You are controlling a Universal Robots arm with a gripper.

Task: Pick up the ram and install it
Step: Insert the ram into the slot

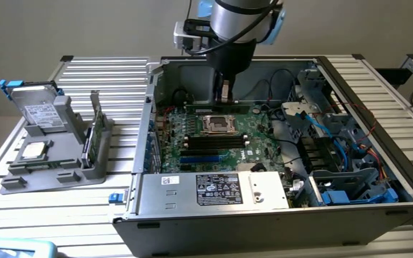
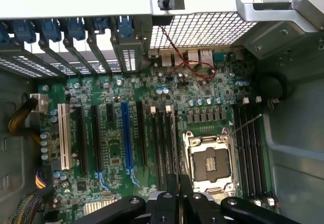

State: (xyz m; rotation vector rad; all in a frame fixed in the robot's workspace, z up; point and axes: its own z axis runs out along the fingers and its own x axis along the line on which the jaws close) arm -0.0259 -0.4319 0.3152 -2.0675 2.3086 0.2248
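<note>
Tilt is my worry: my pincer (image 2: 178, 186) seems clamped on the ram (image 1: 217, 106) near mid-length. One end could dip first and jam against a slot latch, or the stick could slide in my grip if pressed askew. The ram looks like a thin green strip, level and low over the motherboard (image 2: 114, 153), just beyond the CPU socket (image 1: 219, 124) in the exterior view. Whether it touches a memory slot (image 2: 163, 143) I cannot tell.
</note>
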